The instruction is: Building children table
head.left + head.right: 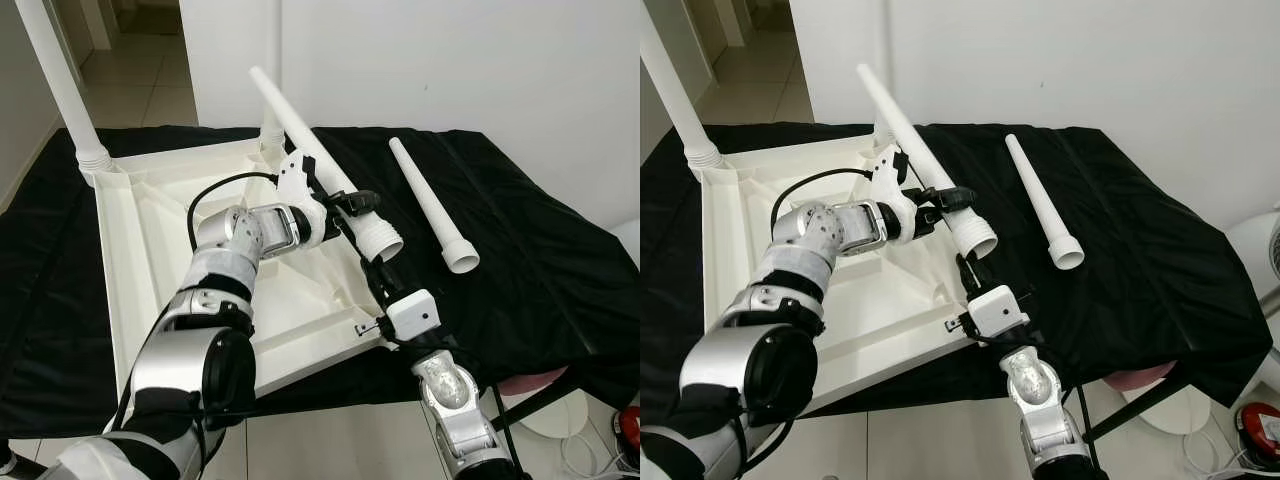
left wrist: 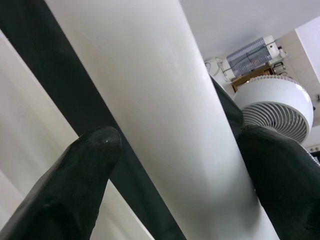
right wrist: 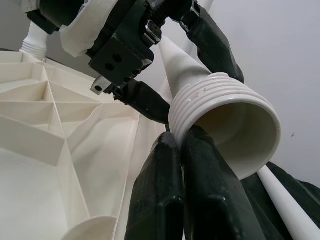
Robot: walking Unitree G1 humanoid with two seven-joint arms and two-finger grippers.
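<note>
- Table leg [image 1: 330, 165], white with a threaded end, was held off the cloth, clamped between the left gripper [image 1: 352, 205] fingers just behind the thread.
- Left wrist view: both black fingertips [image 2: 85, 165] pressed on opposite sides of the leg shaft. Firm hold.
- Right gripper [image 3: 192, 150] sat right under the threaded collar, fingers closed on its rim, one tip inside the opening and one outside.
- Upturned tabletop [image 1: 150, 230] lay beside both grippers on the black cloth [image 1: 520, 250]; near corner socket by the right wrist looked unfilled.
- Done, by my read: two legs [image 1: 55, 80] already stood in the far corners.
- Left: seat and screw in the held leg, then the spare leg [image 1: 432, 208] lying on the cloth beyond the fingers, well apart from the tabletop.
- Roughly halfway.
</note>
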